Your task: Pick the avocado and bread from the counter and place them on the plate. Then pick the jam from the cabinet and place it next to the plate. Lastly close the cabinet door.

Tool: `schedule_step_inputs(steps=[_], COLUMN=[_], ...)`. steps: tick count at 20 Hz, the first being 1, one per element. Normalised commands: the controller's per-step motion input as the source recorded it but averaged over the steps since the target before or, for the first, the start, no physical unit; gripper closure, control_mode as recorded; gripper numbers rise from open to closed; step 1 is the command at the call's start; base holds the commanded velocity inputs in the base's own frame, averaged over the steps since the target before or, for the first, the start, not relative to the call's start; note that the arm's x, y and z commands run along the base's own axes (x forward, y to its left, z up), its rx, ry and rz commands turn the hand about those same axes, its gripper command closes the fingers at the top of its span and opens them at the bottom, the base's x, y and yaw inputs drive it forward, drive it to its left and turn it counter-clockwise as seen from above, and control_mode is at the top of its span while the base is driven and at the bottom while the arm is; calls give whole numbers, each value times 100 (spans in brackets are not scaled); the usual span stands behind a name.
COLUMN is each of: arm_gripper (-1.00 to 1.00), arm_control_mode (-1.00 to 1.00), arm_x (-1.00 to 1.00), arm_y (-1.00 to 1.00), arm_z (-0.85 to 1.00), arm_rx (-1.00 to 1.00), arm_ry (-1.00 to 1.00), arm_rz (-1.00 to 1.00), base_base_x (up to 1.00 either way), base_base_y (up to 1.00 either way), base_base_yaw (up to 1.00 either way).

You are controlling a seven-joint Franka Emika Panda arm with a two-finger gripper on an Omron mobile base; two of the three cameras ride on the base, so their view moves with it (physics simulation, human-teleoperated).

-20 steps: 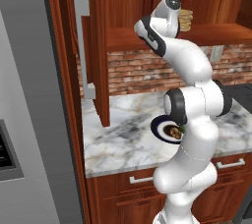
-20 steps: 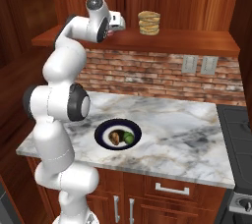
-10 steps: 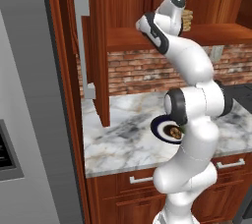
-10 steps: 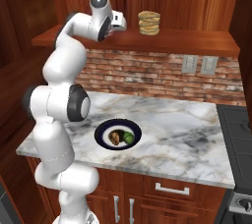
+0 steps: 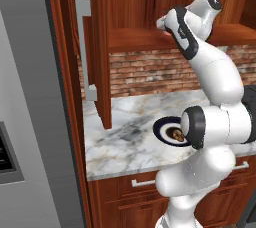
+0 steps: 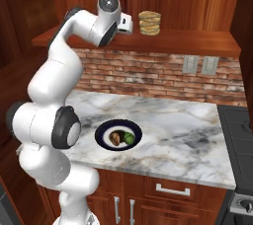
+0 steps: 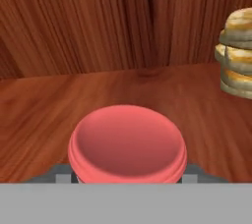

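Note:
The jam (image 7: 127, 142), a pinkish-red jar seen from its lid side, is being carried off the wooden cabinet shelf (image 7: 49, 105). My gripper (image 7: 127, 176) is shut on it, with a finger pressed against each side. In the base views the gripper (image 6: 127, 23) (image 5: 161, 22) reaches into the open cabinet at shelf height. Below, the navy-rimmed plate (image 6: 101, 137) (image 5: 159, 127) sits on the marble counter (image 6: 183, 135) and holds the green avocado (image 6: 129, 138) and the brown bread (image 6: 116, 137) side by side. The cabinet door (image 5: 100, 47) stands open to the left.
A stack of tan flat discs (image 6: 149, 22) (image 7: 238, 53) sits on the same shelf, just right of the jam. The grey fridge (image 5: 25, 122) fills the far left. A stove edge (image 6: 239, 135) borders the counter on the right, under a brick backsplash with outlets (image 6: 200, 64).
The jaws have closed from wide open onto the jam. The hand has moved to the right, drawing back with the jam, and the wrist has risen slightly.

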Motion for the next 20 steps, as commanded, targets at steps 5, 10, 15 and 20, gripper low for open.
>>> schedule_step_inputs(steps=[5, 10, 15, 20], arm_gripper=[100, 100, 100, 100], arm_control_mode=[-100, -100, -100, -100], arm_x=[-99, -100, -100, -100], arm_y=[-8, 0, 0, -6], arm_z=[54, 33, 0, 0], arm_rx=[-1, -17, -18, -9], arm_ry=[-10, -3, 0, 0], arm_rz=[0, 6, 9, 10], base_base_x=[0, 0, 0, 0], base_base_y=[0, 0, 0, 0], base_base_yaw=[0, 0, 0, 0])
